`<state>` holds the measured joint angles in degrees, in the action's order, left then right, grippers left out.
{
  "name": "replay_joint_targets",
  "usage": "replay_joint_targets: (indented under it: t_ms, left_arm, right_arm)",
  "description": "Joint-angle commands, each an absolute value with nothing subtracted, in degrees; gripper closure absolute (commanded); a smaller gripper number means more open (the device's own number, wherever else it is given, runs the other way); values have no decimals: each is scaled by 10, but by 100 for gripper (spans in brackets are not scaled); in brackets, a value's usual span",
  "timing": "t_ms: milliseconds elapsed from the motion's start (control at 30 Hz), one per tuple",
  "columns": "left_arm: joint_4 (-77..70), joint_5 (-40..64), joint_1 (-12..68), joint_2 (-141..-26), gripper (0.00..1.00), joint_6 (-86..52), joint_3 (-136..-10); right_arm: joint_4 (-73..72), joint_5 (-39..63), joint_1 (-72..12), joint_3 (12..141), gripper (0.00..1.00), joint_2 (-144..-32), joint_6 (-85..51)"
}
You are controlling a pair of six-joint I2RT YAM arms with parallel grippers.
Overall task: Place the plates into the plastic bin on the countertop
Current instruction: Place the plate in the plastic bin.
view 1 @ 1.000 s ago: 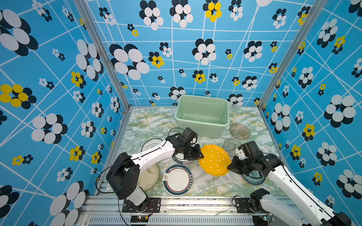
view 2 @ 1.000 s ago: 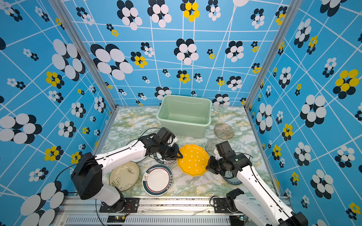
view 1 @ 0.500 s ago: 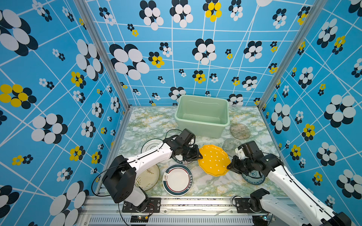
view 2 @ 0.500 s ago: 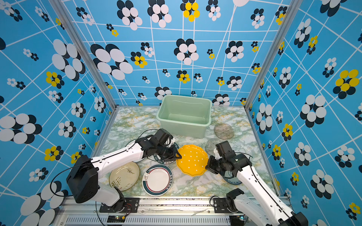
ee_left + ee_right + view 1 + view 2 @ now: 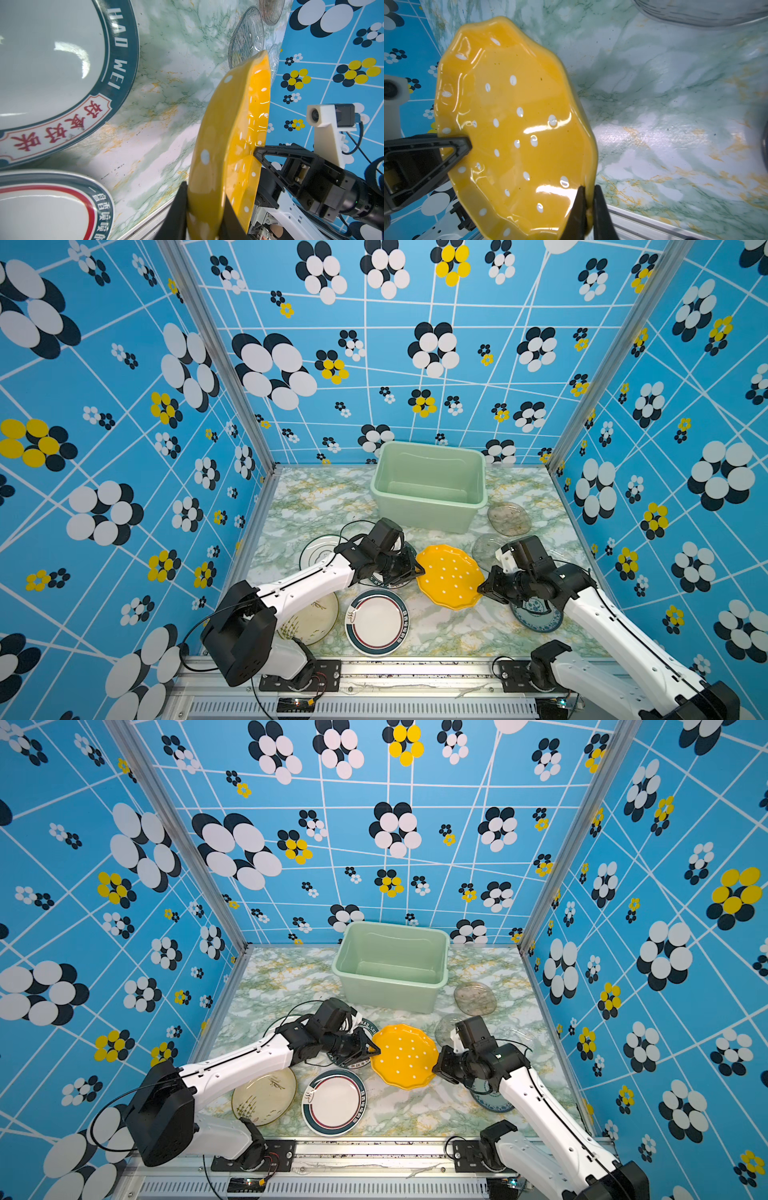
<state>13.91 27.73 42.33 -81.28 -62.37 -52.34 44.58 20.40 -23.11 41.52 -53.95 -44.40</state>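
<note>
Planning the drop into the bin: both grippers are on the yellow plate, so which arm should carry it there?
Probably left. The left gripper clamps the yellow plate on the left rim, its wrist just before the bin's front wall; the right gripper pinches the right rim.

Bright, even light from overhead; white glare streaks the glossy yellow plate (image 5: pixel 517 124), and a soft shadow pools beneath it on the bench (image 5: pixel 654 104).

Countertop (image 5: pixel 307 506): far-left corner bare, free passage. Far edge, centre: plastic bin (image 5: pixel 428 512) (mouth open upward). Middle: yellow plate (image 5: pixel 451 576) bars crossing. Near edge: dark-rimmed plate (image 5: pixel 377 621), cream plate (image 5: pixel 316 618), narrow gap between. Beside bin, towards right edge: clear glass plate (image 5: pixel 508 517)
</note>
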Motion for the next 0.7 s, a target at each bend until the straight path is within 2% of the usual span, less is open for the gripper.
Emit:
replay_joint_targets:
  t_ms: [0, 167, 267, 367, 433, 667]
  left_arm:
    - [75, 298, 419, -795, 100, -650, -510]
    - [44, 305, 407, -782, 100, -665, -494]
    - [47, 306, 404, -777, 100, -662, -494]
    - [51, 307, 403, -773, 100, -661, -496]
    - [55, 307, 401, -769, 100, -661, -498]
    - [51, 305, 397, -759, 100, -675, -501]
  right_arm:
    - [365, 254, -239, 440, 89, -537, -430]
    - [363, 253, -238, 446, 84, -544, -430]
    - [361, 254, -236, 447, 77, -547, -432]
    - [360, 258, -233, 450, 65, -547, -436]
    - [353, 264, -229, 453, 53, -545, -444]
    - [351, 270, -208, 445, 29, -524, -465]
